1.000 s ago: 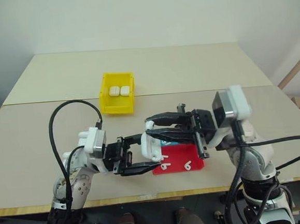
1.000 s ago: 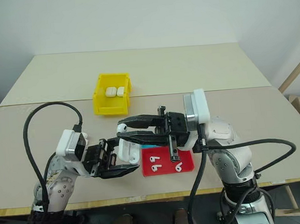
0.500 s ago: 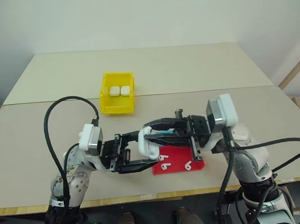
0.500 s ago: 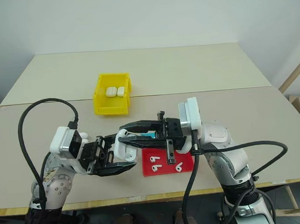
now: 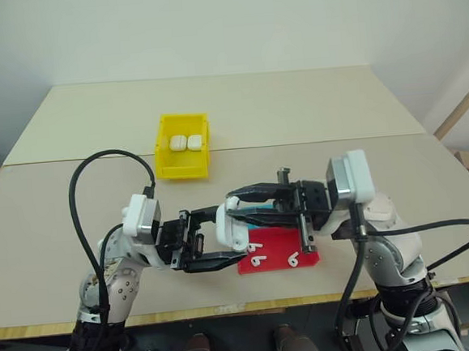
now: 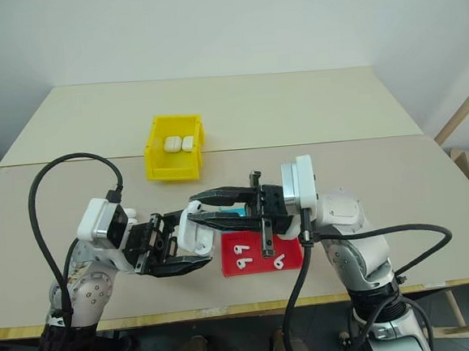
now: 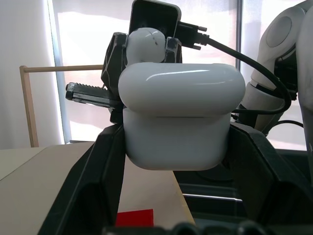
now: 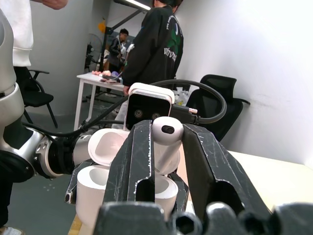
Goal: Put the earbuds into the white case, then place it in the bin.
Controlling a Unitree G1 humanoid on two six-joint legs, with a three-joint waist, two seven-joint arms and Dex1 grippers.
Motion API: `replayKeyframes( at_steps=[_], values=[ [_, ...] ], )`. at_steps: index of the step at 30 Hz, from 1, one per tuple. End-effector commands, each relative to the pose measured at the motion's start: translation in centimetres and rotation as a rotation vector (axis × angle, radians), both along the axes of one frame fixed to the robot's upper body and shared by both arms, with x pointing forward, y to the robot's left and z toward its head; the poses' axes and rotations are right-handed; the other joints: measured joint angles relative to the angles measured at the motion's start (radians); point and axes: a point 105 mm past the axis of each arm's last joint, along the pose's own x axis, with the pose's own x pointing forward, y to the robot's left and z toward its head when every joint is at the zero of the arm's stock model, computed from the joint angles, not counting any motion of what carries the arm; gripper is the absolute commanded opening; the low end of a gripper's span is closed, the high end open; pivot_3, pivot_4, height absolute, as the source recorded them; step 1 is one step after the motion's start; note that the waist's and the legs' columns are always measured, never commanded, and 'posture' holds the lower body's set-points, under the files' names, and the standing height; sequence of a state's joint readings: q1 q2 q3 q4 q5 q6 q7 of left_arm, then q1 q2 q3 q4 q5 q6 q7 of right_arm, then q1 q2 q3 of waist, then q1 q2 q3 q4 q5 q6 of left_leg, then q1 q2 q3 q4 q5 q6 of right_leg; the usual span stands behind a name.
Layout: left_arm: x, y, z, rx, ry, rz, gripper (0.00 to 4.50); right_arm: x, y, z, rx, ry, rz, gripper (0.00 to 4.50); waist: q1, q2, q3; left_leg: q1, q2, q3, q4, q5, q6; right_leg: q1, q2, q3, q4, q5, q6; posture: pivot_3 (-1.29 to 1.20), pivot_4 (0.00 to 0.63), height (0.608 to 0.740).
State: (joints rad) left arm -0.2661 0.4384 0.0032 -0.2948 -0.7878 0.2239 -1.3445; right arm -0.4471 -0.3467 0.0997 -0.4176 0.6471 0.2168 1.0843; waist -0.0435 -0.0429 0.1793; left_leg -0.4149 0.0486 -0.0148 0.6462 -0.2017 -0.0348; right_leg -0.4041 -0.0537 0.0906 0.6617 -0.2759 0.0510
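Note:
My left gripper point(image 5: 223, 237) is shut on a white case point(image 7: 178, 122) and holds it in the air above the table. The case's lid point(image 8: 105, 144) is flipped open. From the other side, my right gripper point(image 5: 234, 207) is shut on an earbud point(image 8: 166, 142), with its fingertips right at the case's open top. Whether the earbud touches the case I cannot tell. Two more earbuds point(image 5: 257, 256) lie side by side on a red tray point(image 5: 304, 250), with a third point(image 5: 294, 260) to their right. The yellow bin point(image 5: 168, 163) stands further back on the table.
Two white cases point(image 5: 185, 142) lie inside the yellow bin. A blue tray point(image 5: 261, 220) peeks out under my right gripper, behind the red tray. A seam crosses the table behind the bin. In the right wrist view, people stand in the room beyond.
The right wrist has dipped slightly while its fingertips stayed at the case. Both grips are unchanged.

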Motion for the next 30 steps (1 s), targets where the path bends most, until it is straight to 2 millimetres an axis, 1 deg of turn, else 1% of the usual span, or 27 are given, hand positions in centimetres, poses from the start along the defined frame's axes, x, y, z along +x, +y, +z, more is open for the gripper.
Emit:
replayKeyframes(
  at_steps=[1,13,22,30],
  values=[
    [-0.15,0.19,0.67,-0.016,-0.03,-0.004,2.83,-0.29,-0.34,0.3,0.012,-0.039,-0.007,0.69,0.0,0.0,0.0,0.0,0.0,0.0,0.0,0.0,0.0,0.0,0.0,0.0,0.0,0.0,0.0,0.0,0.15,0.74],
    [-0.02,0.21,0.72,-0.025,-0.028,0.001,2.83,-0.41,-0.46,-0.19,-0.007,-0.045,-0.013,0.69,0.0,0.0,0.0,0.0,0.0,0.0,0.0,0.0,0.0,0.0,0.0,0.0,0.0,0.0,0.0,0.0,0.15,0.74],
    [-0.03,0.3,0.66,-0.024,-0.026,-0.003,2.83,-0.16,-0.41,-0.36,-0.004,-0.089,-0.05,0.69,0.0,0.0,0.0,0.0,0.0,0.0,0.0,0.0,0.0,0.0,0.0,0.0,0.0,0.0,0.0,0.0,0.15,0.74],
    [0.11,0.33,0.62,-0.024,-0.029,0.007,2.83,-0.42,-0.35,-0.57,-0.016,-0.09,-0.024,0.69,0.0,0.0,0.0,0.0,0.0,0.0,0.0,0.0,0.0,0.0,0.0,0.0,0.0,0.0,0.0,0.0,0.15,0.74]
  ],
)
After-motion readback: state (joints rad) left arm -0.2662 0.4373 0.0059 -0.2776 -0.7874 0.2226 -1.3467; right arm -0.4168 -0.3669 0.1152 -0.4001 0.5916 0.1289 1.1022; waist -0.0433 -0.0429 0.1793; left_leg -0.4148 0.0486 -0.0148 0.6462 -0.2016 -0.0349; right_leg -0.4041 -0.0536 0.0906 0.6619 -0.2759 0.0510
